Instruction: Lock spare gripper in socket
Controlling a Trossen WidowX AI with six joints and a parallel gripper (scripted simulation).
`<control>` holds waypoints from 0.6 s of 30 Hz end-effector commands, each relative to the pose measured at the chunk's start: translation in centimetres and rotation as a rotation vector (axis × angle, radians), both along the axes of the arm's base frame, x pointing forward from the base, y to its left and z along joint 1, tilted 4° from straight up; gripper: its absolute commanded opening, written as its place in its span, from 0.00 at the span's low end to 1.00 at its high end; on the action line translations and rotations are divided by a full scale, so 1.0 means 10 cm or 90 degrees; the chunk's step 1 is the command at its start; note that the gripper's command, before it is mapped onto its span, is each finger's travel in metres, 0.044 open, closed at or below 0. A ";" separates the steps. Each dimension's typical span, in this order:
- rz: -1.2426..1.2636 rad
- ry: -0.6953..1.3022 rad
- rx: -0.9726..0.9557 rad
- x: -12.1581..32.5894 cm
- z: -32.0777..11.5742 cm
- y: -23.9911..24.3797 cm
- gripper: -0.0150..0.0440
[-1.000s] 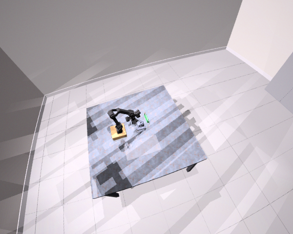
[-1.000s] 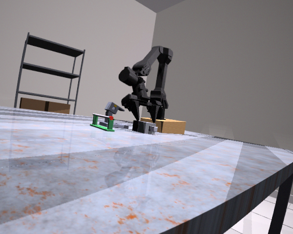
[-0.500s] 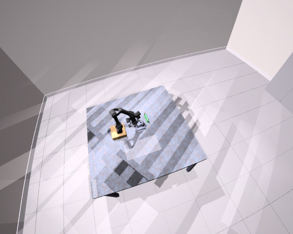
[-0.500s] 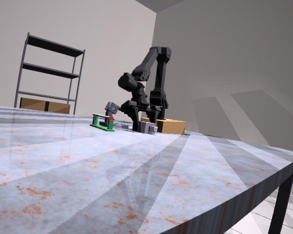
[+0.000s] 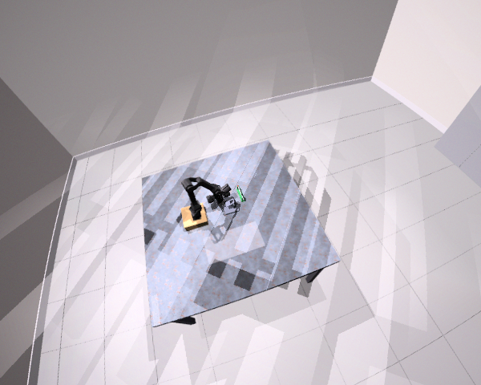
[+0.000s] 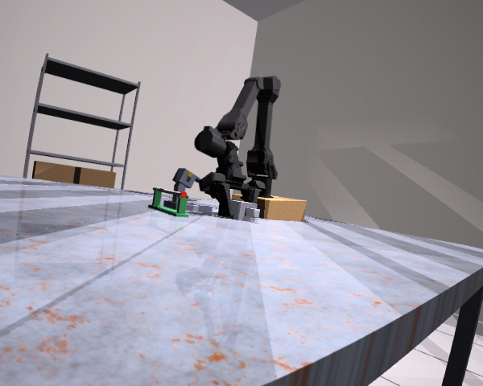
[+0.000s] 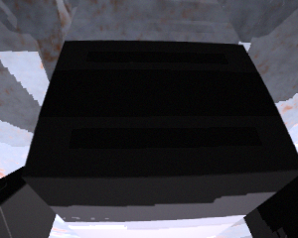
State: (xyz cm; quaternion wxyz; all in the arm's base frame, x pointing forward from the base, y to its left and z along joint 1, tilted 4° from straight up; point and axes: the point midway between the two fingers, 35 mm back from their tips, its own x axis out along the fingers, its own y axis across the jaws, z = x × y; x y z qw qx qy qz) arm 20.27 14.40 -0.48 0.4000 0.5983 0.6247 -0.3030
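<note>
The spare gripper, a dark grey block (image 6: 244,211) (image 7: 154,166), rests low on the table and fills the middle of the wrist view, with two dark slots across its upper face. My gripper (image 6: 237,210) is open around it, one black finger on each side. The fingers are close to its sides; whether they touch is hidden by the block. What looks like the mount, a grey boxy head (image 6: 183,178) with a yellow patch on a post, stands to the left in the exterior view. I cannot make out the lock pin or the socket.
A green frame (image 5: 240,195) (image 6: 183,205) with a pale bar and a red ball (image 6: 183,194) stands near the mount. The arm's wooden base box (image 5: 195,217) (image 6: 282,208) is behind the block. The table (image 5: 298,249) (image 6: 109,315) bears all of them.
</note>
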 end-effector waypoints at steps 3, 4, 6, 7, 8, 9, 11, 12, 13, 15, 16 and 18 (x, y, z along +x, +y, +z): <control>-0.003 0.003 0.000 -0.01 -0.01 0.00 0.68; -0.003 0.003 0.000 -0.01 -0.01 0.00 0.67; -0.003 0.003 0.000 -0.01 -0.01 0.00 0.64; -0.003 0.003 0.000 0.00 -0.01 0.00 0.63; -0.003 0.003 0.000 0.00 -0.01 0.00 0.62; -0.003 0.003 0.000 0.00 -0.01 0.00 0.61; -0.003 0.003 0.000 0.00 0.00 0.00 0.52; -0.003 0.003 0.000 0.00 0.01 0.00 0.48; -0.003 0.003 0.000 0.00 0.03 0.00 0.43; -0.003 0.003 0.000 0.02 0.10 0.01 0.34; -0.003 0.002 0.000 0.02 0.14 0.01 0.30; -0.003 0.002 0.000 0.03 0.22 0.02 0.25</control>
